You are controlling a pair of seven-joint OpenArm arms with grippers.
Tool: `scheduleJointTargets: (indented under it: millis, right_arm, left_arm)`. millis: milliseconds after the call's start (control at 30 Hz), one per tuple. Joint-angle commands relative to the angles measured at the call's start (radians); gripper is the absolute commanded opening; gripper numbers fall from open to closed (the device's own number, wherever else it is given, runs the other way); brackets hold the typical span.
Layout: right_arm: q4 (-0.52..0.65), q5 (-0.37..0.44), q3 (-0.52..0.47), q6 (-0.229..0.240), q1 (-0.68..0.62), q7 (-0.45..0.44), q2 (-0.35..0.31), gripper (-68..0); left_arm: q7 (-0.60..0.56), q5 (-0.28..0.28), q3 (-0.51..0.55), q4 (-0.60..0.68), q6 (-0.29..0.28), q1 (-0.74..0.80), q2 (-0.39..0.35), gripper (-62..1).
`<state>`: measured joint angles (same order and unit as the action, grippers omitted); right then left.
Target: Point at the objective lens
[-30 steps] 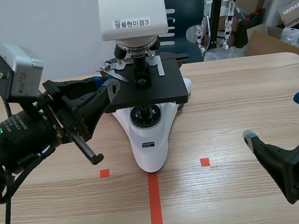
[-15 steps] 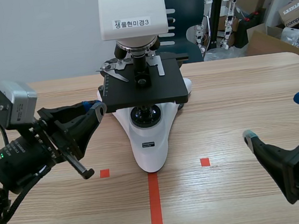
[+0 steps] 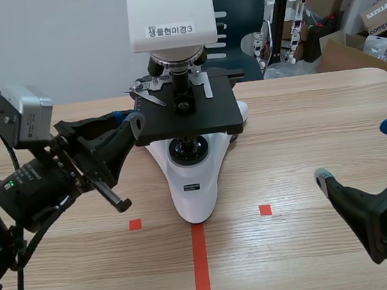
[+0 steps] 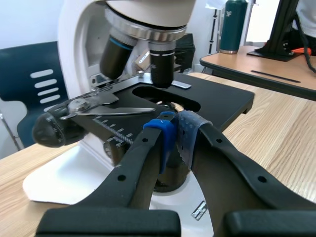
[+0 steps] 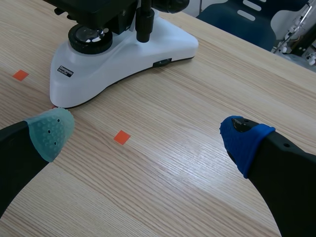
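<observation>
The black cylindrical objective lens (image 4: 163, 61) is mounted under the head of the white-and-black microscope (image 3: 191, 152), just above the flat black stage (image 3: 191, 121). The left gripper (image 4: 175, 129) is closed on nothing, its pads pressed together just beside the stage edge, lower than the lens. The right gripper (image 5: 147, 136) is spread wide above the light wooden table (image 3: 303, 125), well apart from the microscope.

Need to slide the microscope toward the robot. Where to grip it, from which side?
Probably the narrow front end of the base, coming from the robot's side with a low grip straddling it. It tapers toward the robot and is bare there; further back it widens under the overhanging stage.
</observation>
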<state>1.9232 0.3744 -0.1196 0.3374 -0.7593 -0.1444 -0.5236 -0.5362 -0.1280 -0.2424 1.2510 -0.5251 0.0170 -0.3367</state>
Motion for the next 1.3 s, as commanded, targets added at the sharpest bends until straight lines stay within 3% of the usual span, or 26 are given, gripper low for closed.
scheduleJointTargets:
  millis: [0, 1267]
  right_arm:
    - [0.006, 0.007, -0.004, 0.000, 0.011, -0.010, -0.008, 0.4]
    - [0.006, 0.007, -0.004, 0.000, 0.011, -0.010, -0.008, 0.4]
  left_arm:
    - [-0.022, -0.008, 0.006, 0.024, -0.002, -0.004, 0.013, -56.7]
    - [-0.021, 0.010, 0.006, 0.024, -0.009, -0.023, 0.023, -56.7]
